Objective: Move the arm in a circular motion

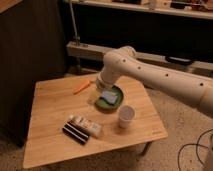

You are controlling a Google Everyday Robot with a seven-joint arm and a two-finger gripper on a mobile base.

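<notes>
The arm (150,72) is a thick white tube with rounded joints that reaches in from the right edge and bends at an elbow (120,59) over the wooden table (50,112). Its forearm points down and to the left. The gripper (94,96), a small yellowish-tan tip, hangs high above the table, by the left rim of a green plate (116,103) in the picture. Nothing shows in the gripper.
A pale blue object (109,96) lies on the plate. A white cup (126,116) stands in front of the plate, an orange stick (81,87) lies left of it, and flat packets (82,129) lie near the front edge. A dark cabinet (30,50) stands on the left and a shelf frame (150,20) behind.
</notes>
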